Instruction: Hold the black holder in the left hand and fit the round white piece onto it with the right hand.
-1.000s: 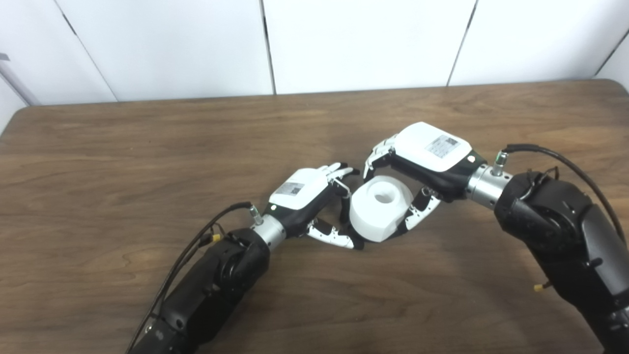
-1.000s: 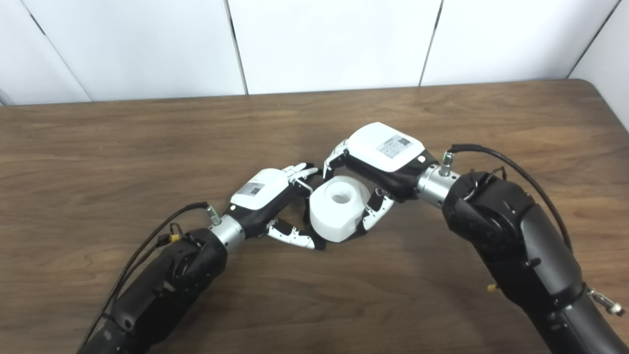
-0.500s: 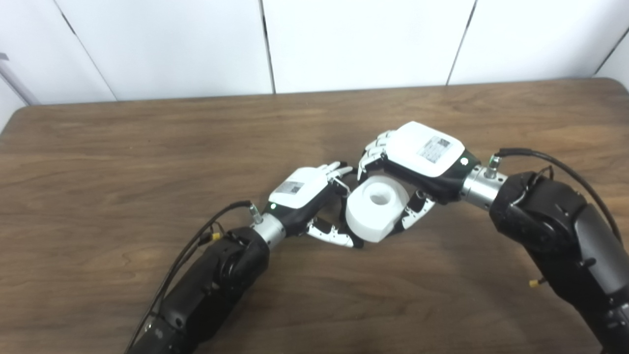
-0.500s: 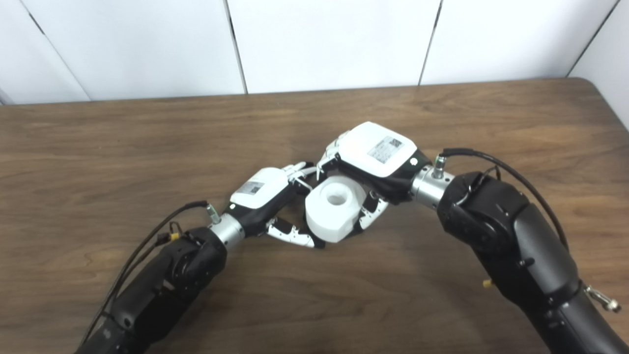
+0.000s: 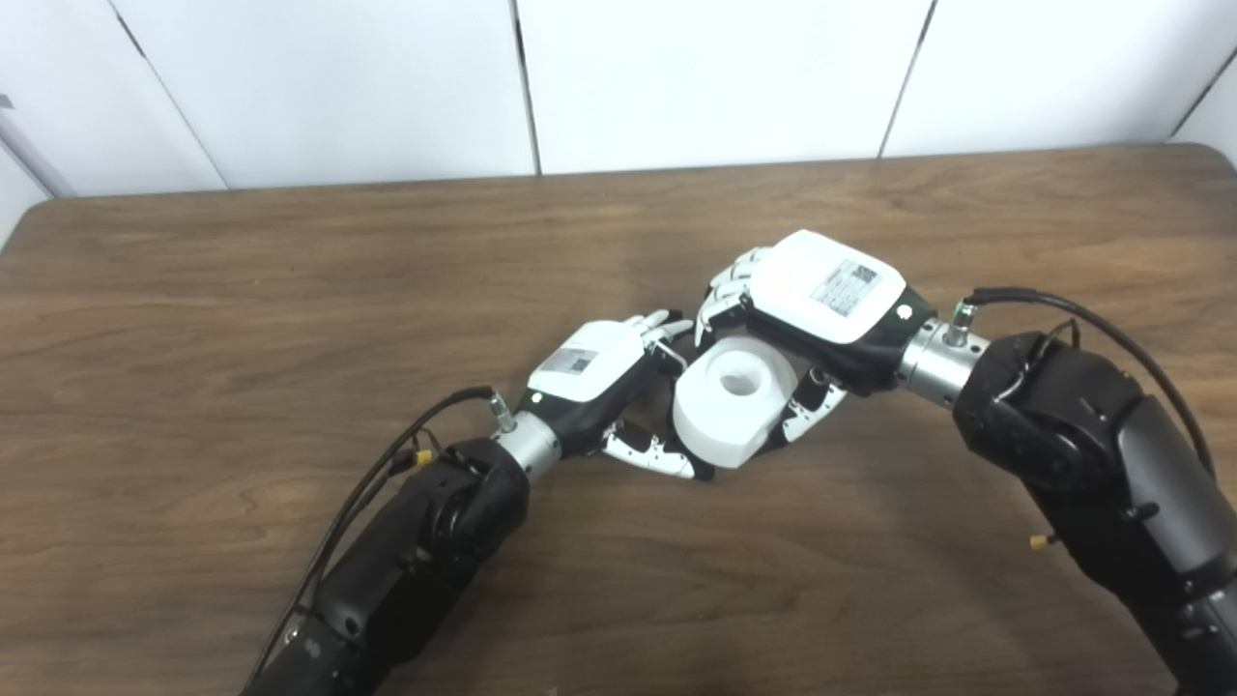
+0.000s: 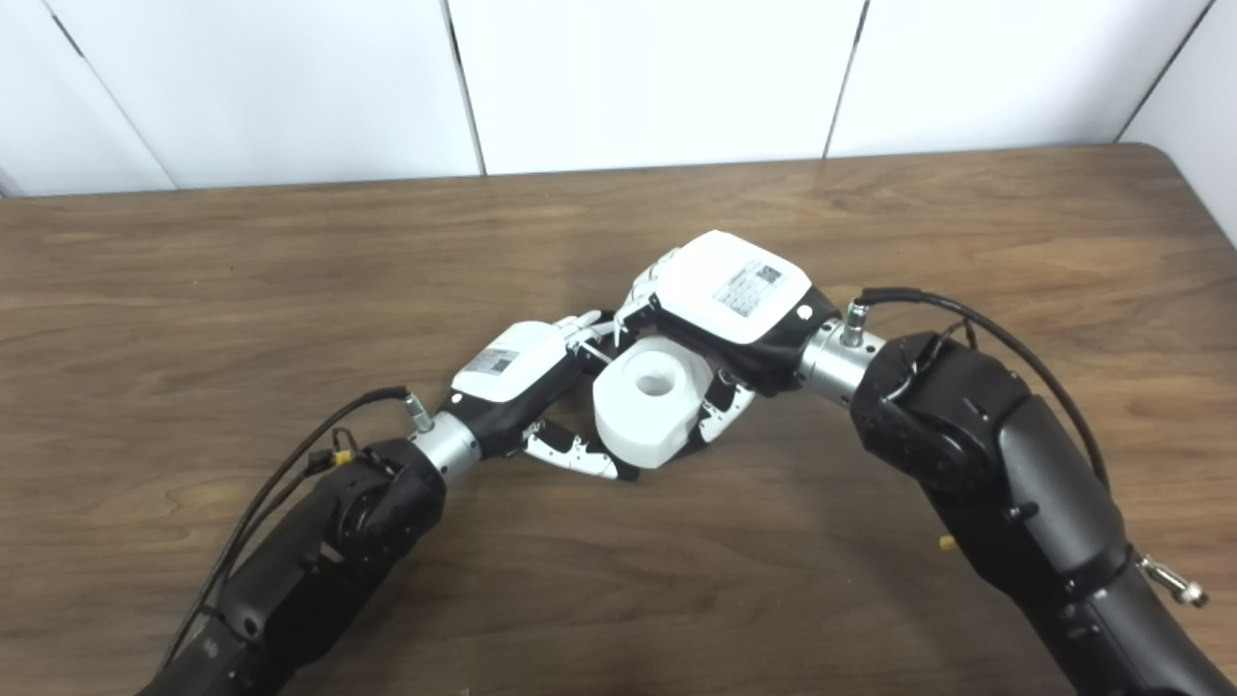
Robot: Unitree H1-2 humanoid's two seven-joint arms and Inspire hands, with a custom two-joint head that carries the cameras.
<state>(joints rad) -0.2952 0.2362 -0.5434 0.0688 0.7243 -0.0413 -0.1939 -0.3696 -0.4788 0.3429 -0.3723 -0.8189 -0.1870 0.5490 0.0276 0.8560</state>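
The round white piece (image 5: 730,406), a thick ring with a centre hole, hangs just above the table in my right hand (image 5: 821,300), which is shut on it with fingers over its far side and thumb on its near right side. My left hand (image 5: 591,367) is directly to the piece's left. Its fingers (image 5: 667,327) curl at the piece's upper left edge, and its thumb (image 5: 657,454) reaches under the lower left edge. No black holder shows clearly; only dark patches appear between the left hand and the piece, so what the left hand holds is hidden.
The brown wooden table (image 5: 242,290) extends all around the hands, with its back edge against a white panelled wall (image 5: 676,77). Both forearms (image 6: 976,454) cross the near part of the table.
My right hand has carried the white piece a little to the left, closer against the left hand's fingers and thumb. The left hand has barely moved. The camera has tilted slightly.
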